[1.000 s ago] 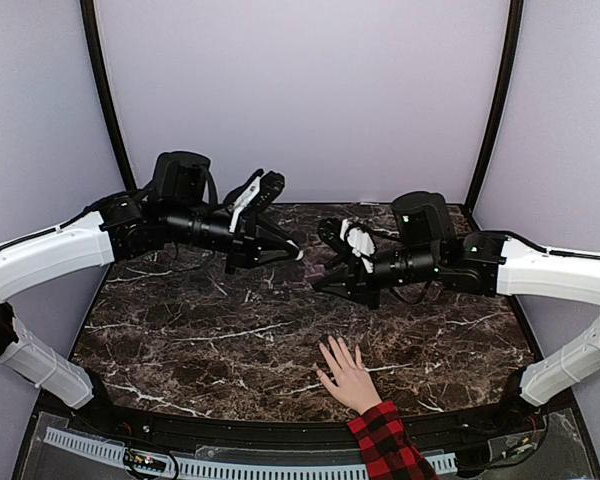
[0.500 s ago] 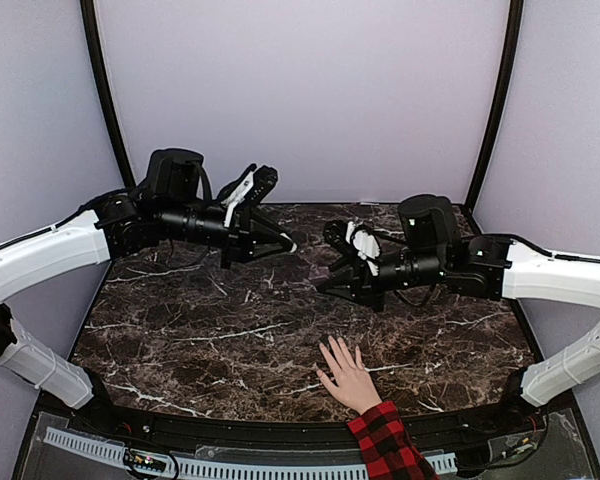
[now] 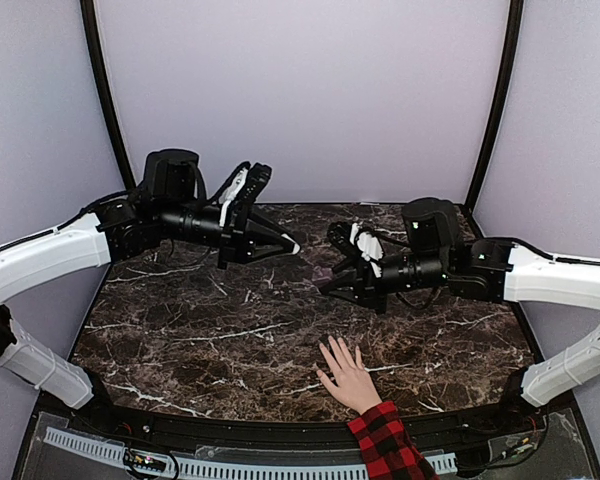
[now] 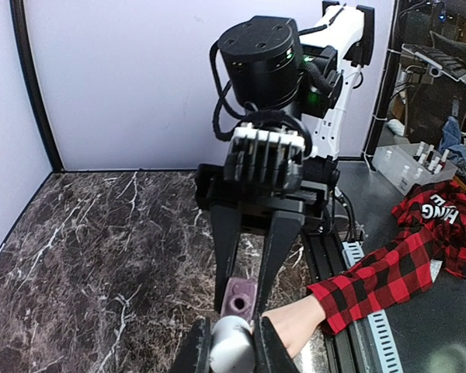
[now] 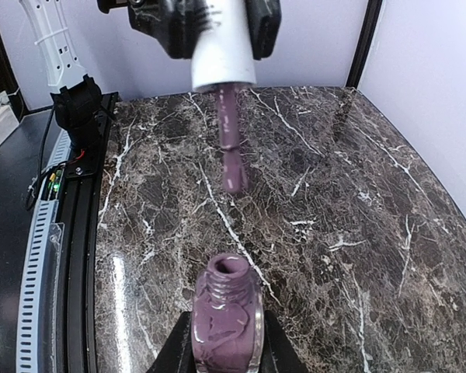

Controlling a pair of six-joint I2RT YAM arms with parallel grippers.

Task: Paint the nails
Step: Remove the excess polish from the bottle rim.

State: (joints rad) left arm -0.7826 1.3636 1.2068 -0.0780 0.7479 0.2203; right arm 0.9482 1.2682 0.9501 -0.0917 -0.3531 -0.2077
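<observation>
A light-skinned hand (image 3: 348, 378) in a red-and-black plaid sleeve (image 3: 385, 445) lies flat at the table's near edge, fingers spread. Its nails are too small to make out. My left gripper (image 3: 288, 246) hovers over the table's middle, shut on the white cap (image 4: 231, 344), whose purple brush (image 5: 231, 148) points down toward the right gripper. My right gripper (image 3: 325, 284) faces it, shut on the open purple polish bottle (image 5: 227, 322). The brush tip hangs clear of the bottle's mouth. In the left wrist view the bottle (image 4: 238, 298) sits between the black fingers (image 4: 225, 249), with the hand (image 4: 295, 330) just beyond.
The dark marble table (image 3: 180, 340) has a black rail (image 3: 230, 432) along its near edge. Purple walls close in the back and sides, with black posts (image 3: 105, 100) at the corners. A rack of small bottles (image 4: 408, 159) stands beyond the table on the right.
The left gripper with the cap and brush has lifted a little and levelled out. The right gripper with the bottle has drawn slightly to the right. The hand has stayed put.
</observation>
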